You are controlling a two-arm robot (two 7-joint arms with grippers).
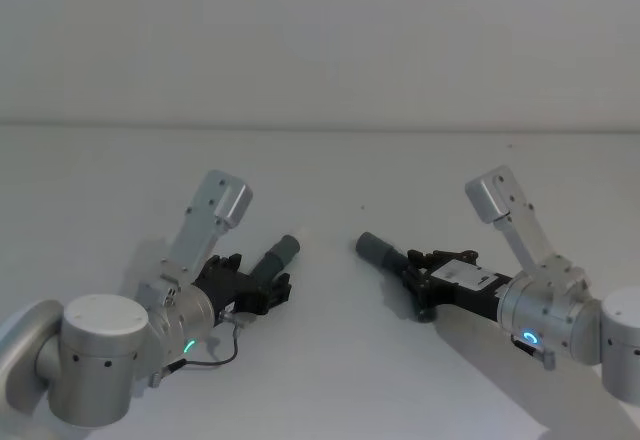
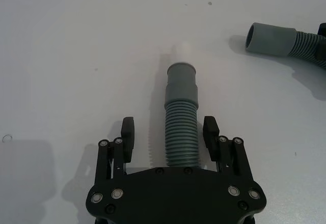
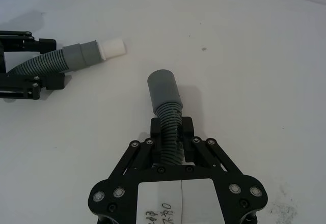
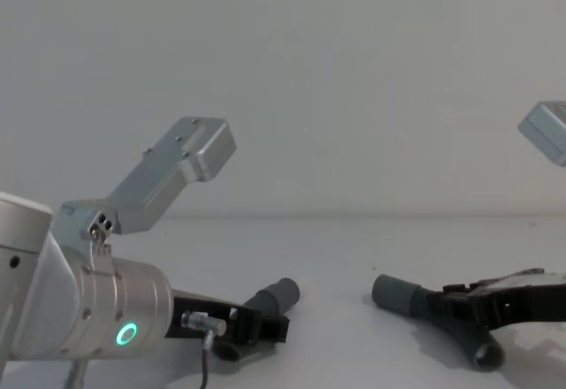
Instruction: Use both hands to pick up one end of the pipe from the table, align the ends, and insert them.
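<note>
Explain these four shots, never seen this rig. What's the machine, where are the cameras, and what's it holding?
It is a robot with two metal arms, each ending in a black gripper. One picture looks down from its head and one looks across from its chest. The other two come from cameras on the wrists, each looking along its own gripper.

On the white table are two grey corrugated hose pieces, meant to be plugged together. The left gripper is open, its fingers on either side of the shorter hose piece, the one with the whitish tip. The right gripper is shut on the longer hose piece. The two cuffed ends point roughly toward each other across a gap and are not yet joined.
</note>
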